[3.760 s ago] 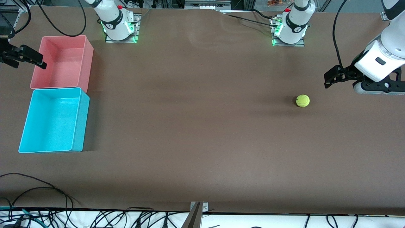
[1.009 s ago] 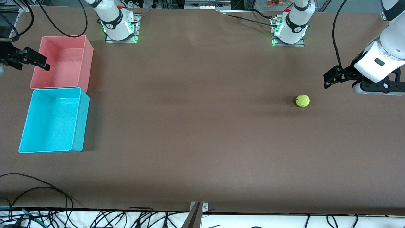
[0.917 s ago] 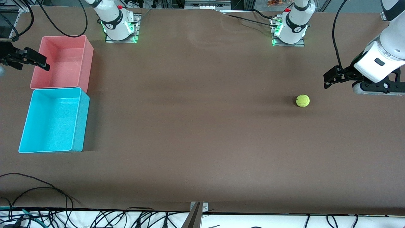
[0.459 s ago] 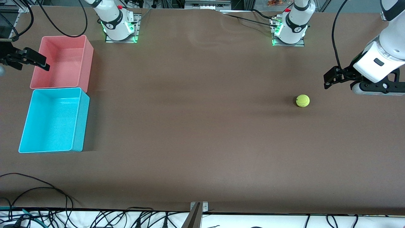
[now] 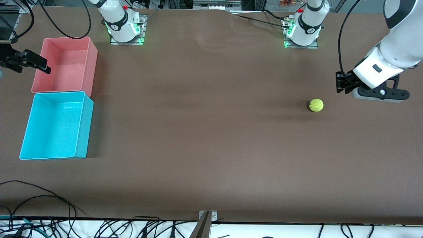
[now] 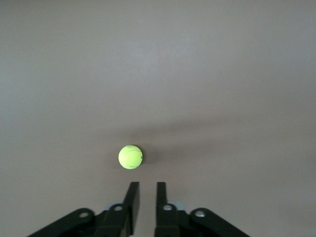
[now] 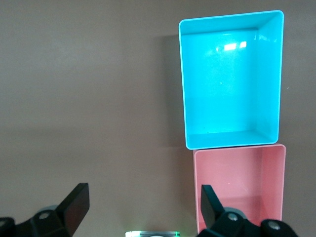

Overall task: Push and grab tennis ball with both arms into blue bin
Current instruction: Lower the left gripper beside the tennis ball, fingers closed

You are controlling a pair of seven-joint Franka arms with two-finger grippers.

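The tennis ball (image 5: 316, 105) lies on the brown table toward the left arm's end; it also shows in the left wrist view (image 6: 130, 157). My left gripper (image 5: 338, 83) hangs above the table beside the ball, apart from it, fingers nearly together with a narrow gap, holding nothing; in its wrist view (image 6: 146, 186) the ball lies just ahead of the fingertips. The blue bin (image 5: 82, 132) stands empty at the right arm's end, also in the right wrist view (image 7: 183, 89). My right gripper (image 5: 31, 66) is open and empty beside the pink bin, its jaws wide apart (image 7: 143, 195).
A pink bin (image 5: 89, 62) stands empty against the blue bin, farther from the front camera; it also shows in the right wrist view (image 7: 197, 187). Cables lie along the table's front edge (image 5: 39, 198). The arm bases stand at the back.
My left gripper has moved toward the ball and turned, now closer to it. The ball, the bins and the right gripper have stayed put.
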